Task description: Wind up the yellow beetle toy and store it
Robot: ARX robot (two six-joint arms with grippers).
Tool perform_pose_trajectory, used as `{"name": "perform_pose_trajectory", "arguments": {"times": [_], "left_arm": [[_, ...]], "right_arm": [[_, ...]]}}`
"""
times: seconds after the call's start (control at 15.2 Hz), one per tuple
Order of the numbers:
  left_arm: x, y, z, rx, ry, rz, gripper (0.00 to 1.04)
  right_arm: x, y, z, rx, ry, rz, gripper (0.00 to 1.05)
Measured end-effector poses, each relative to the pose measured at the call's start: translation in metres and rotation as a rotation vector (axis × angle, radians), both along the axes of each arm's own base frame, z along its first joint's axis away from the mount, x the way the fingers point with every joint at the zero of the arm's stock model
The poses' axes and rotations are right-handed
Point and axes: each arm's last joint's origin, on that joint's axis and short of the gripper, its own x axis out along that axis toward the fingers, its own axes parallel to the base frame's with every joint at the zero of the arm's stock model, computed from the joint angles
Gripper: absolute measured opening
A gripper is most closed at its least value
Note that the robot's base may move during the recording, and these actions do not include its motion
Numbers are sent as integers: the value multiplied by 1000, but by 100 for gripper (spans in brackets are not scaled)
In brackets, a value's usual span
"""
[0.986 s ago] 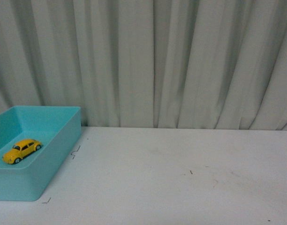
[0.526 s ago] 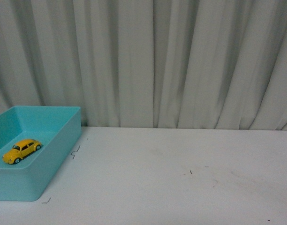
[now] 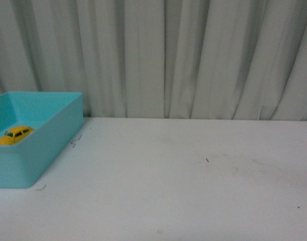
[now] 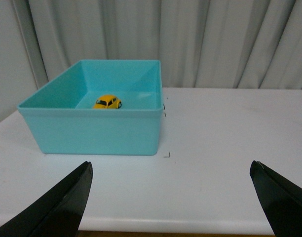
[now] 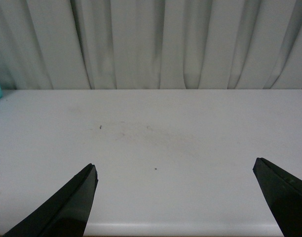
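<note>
Black fingers of the left hand [image 4: 170, 197] and right hand [image 5: 175, 200] are spread wide apart, gripping nothing, above the white worktop [image 3: 183, 175]. Storing looks done: at ten o'clock, the yellow beetle toy [image 4: 107, 102] sits on its wheels inside the turquoise bin [image 4: 92, 133], glossy, dark-windowed.

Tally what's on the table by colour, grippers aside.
Yellow: 1, the yellow beetle toy, sitting inside the bin.
Teal: 1, the open bin at the table's left end.
Total: 2
</note>
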Motion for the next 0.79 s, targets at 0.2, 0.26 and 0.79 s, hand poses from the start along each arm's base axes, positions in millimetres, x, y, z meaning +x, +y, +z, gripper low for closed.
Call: {"name": "perform_pose_trajectory", "arguments": {"times": [0.2, 0.26, 0.79], "left_arm": [[0, 0, 0, -1, 0, 0, 98], [0, 0, 0, -2, -1, 0, 98], [0, 0, 0, -2, 0, -2, 98]], "right_arm": [[0, 0, 0, 1, 0, 0, 98], [0, 0, 0, 0, 0, 0, 98], [0, 0, 0, 0, 0, 0, 98]]}}
